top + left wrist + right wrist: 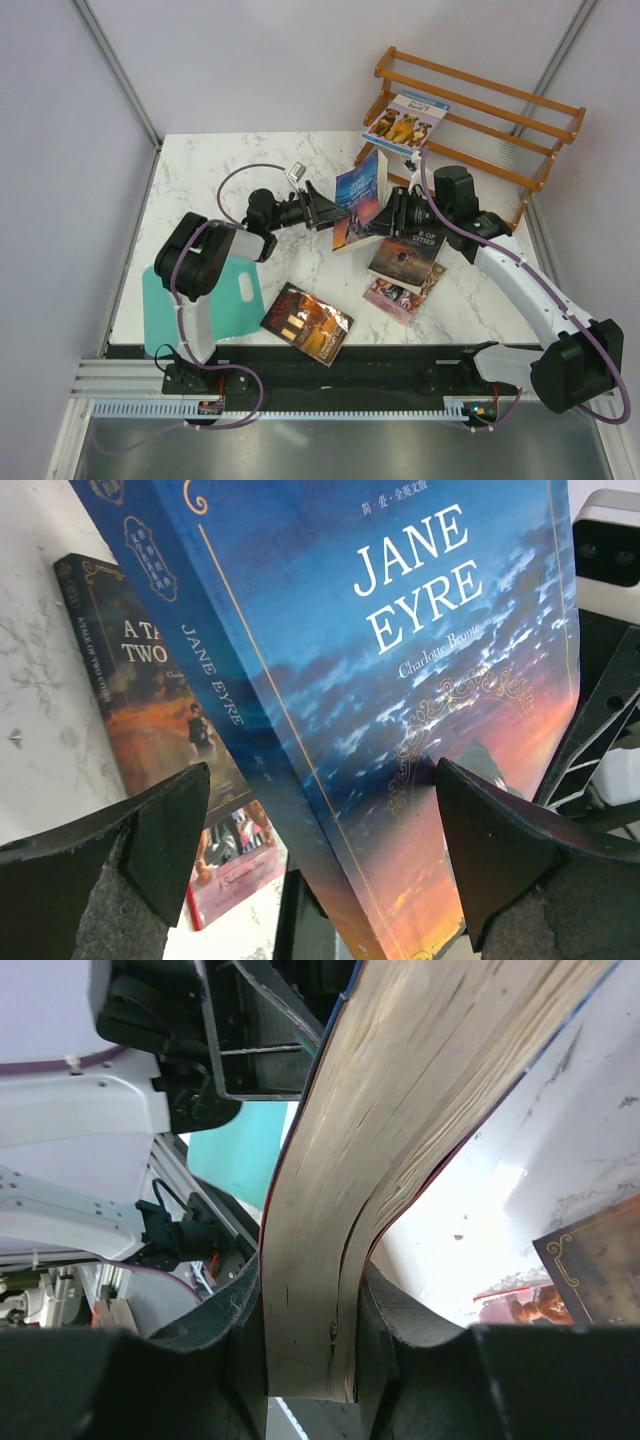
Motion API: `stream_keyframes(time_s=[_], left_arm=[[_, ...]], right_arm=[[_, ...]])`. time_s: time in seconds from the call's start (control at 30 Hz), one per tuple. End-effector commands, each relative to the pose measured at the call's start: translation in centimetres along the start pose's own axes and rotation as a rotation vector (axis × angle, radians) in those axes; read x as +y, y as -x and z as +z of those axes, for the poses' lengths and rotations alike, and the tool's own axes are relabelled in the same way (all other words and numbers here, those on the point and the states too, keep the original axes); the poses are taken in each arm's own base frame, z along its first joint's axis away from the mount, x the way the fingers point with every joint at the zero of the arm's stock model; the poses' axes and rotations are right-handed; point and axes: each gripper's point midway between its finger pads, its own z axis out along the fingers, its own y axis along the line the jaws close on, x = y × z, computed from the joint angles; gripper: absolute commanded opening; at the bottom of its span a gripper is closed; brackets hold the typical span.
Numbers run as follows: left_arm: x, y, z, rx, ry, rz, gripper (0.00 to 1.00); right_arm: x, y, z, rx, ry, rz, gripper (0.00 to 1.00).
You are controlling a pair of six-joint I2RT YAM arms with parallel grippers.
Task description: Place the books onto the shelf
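Observation:
The blue "Jane Eyre" book (360, 198) stands upright above the table middle. My right gripper (393, 212) is shut on its page edge (400, 1110), which bends between the jaws of this gripper (310, 1350). My left gripper (325, 212) faces the cover (400, 680) from the left. In its own view, that gripper (322, 815) is open, with a finger on each side of the cover. The dog book (405, 120) leans on the wooden shelf (500, 110). "A Tale of Two Cities" (407, 255) lies on the pink book (398, 295). The dark red-brown book (307, 322) lies near the front.
A teal flat sheet (225, 295) with a handle hole lies at the front left, partly under the left arm. The shelf stands at the table's far right corner. Grey walls close in the table on the left, back and right.

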Motion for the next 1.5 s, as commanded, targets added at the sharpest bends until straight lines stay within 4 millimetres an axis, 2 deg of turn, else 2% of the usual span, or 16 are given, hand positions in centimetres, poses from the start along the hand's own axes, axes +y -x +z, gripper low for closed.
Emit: stream_keyframes(time_s=[0.0, 0.17, 0.3, 0.4, 0.43, 0.47, 0.53, 0.6, 0.7, 0.73, 0.77, 0.83, 0.9, 1.13, 1.2, 1.47], left_arm=[[-3.1, 1.3, 1.4, -0.045, -0.171, 0.006, 1.00], [-6.0, 1.4, 2.7, -0.025, -0.279, 0.033, 0.99], [-8.5, 1.9, 2.9, 0.002, -0.333, 0.068, 0.82], [-10.0, 1.9, 2.7, 0.023, -0.365, 0.086, 0.49], [-10.4, 1.8, 2.7, 0.038, -0.372, 0.087, 0.21], [-10.6, 1.8, 2.6, 0.045, -0.376, 0.090, 0.04], [-10.9, 1.9, 2.5, 0.044, -0.377, 0.090, 0.02], [-10.7, 2.0, 2.4, 0.039, -0.357, 0.080, 0.02], [-10.8, 2.8, 2.4, -0.007, -0.312, 0.086, 0.02], [-10.6, 3.0, 2.5, -0.016, -0.294, 0.111, 0.02], [-11.5, 3.4, 2.5, -0.026, -0.293, 0.137, 0.02], [-10.8, 3.9, 3.0, -0.031, -0.236, 0.149, 0.02], [-11.2, 4.5, 3.3, -0.043, -0.227, 0.166, 0.02], [-11.8, 6.4, 4.2, -0.093, -0.251, 0.152, 0.02], [-11.7, 7.1, 4.5, -0.119, -0.244, 0.152, 0.02], [-12.8, 9.7, 6.0, -0.162, -0.282, 0.139, 0.02]], right_arm=[[5.7, 4.0, -1.5, -0.154, 0.221, -0.158, 0.00], [3.3, 2.0, 0.2, -0.095, 0.199, -0.100, 0.00], [0.8, 0.6, 1.6, -0.042, 0.139, -0.049, 0.00], [-1.1, -0.4, 2.4, -0.004, 0.077, -0.026, 0.00], [-2.1, -0.3, 2.7, -0.005, 0.035, -0.019, 0.00], [-2.7, -0.6, 2.9, 0.004, 0.011, -0.015, 0.00], [-4.6, -1.0, 3.2, 0.009, -0.064, 0.010, 0.02], [-6.0, -1.2, 3.3, 0.005, -0.128, 0.056, 0.16], [-8.3, -0.9, 2.8, -0.063, -0.225, 0.138, 0.56], [-8.6, -1.3, 2.4, -0.088, -0.240, 0.207, 0.76], [-8.8, -0.8, 2.2, -0.137, -0.249, 0.253, 0.85], [-8.5, -1.0, 1.3, -0.224, -0.214, 0.392, 0.98], [-7.5, 0.6, 0.6, -0.349, -0.143, 0.419, 0.98], [-7.1, 0.1, -3.0, -0.605, -0.028, 0.599, 0.98], [-5.8, 0.8, -4.8, -0.689, 0.047, 0.622, 0.98], [-5.2, 0.3, -6.1, -0.763, 0.140, 0.666, 0.98]])
